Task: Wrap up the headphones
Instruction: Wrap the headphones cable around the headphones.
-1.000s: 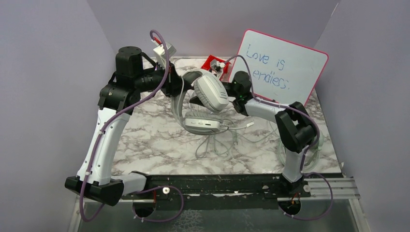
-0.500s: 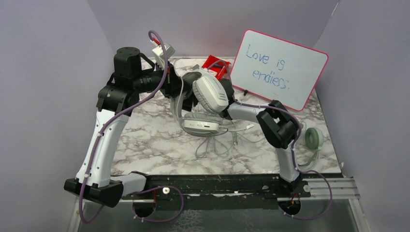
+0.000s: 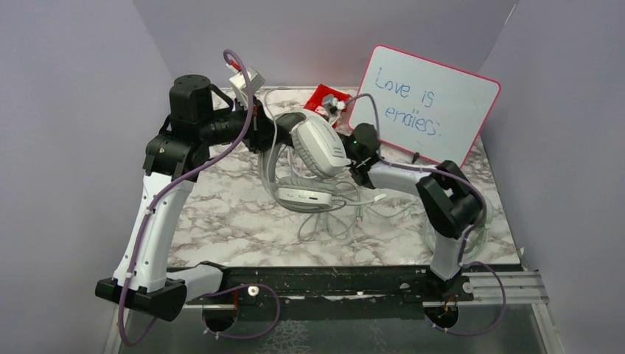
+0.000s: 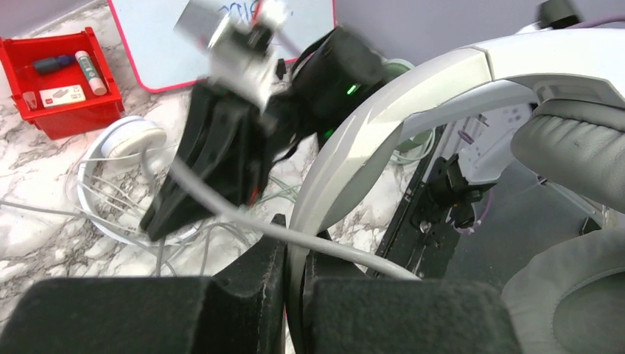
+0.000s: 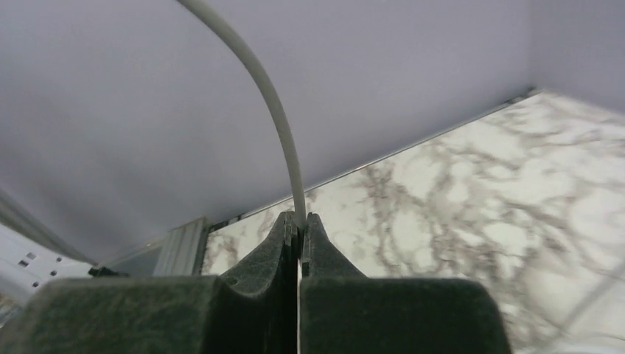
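Headphones: white pair [image 3: 318, 147] hanging by the headband [image 4: 383, 110] over the marble table [image 3: 221, 214], just left of the whiteboard [image 3: 427, 103].
Left gripper [image 4: 295, 254]: pressed tight on that headband.
Right gripper [image 5: 300, 221]: fingers together, pinching the thin cable [image 5: 274, 103], near the whiteboard's lower left corner.
Around: red bin [image 4: 63, 81] beside the whiteboard; 1 more earcup [image 4: 125, 140] with coiled cable below it.
In the way: right arm [image 3: 449, 203] crosses the whiteboard's foot.

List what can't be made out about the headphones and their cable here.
- Right wrist view: past the right gripper, the cable runs off the top edge, so its other end is cut off.
- Top view: the white headphones cover the tips of the left gripper.
- Left wrist view: the right gripper is motion-blurred, its grip unclear.
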### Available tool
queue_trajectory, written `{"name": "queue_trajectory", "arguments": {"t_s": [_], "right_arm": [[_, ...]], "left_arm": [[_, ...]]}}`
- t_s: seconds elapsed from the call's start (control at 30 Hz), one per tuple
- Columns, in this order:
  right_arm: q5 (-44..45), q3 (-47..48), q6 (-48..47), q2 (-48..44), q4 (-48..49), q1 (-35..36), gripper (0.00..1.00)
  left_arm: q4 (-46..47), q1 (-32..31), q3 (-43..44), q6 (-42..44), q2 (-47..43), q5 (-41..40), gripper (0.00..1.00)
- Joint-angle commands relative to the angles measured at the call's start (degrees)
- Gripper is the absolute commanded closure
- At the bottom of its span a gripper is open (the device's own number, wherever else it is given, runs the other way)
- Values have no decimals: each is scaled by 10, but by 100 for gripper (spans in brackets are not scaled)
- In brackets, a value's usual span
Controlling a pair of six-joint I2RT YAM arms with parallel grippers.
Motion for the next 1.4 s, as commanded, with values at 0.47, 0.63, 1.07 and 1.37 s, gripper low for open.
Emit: {"name": "queue_trajectory", "arguments": {"t_s": [0.47, 0.63, 1.07, 1.37], "right_arm": [[80, -17, -120, -324, -308, -174, 100], [67, 41, -130, -291, -397, -191, 100], [-24, -10, -53, -192, -321, -188, 100], [-99, -34, 15, -145, -255, -126, 93]], "left_arm": [[-66, -13, -35, 49, -8, -164, 100], [-58, -16, -36, 52, -18, -126, 100], [5, -17, 5, -11, -30, -75, 100], [166, -17, 22, -170, -15, -123, 100]]}}
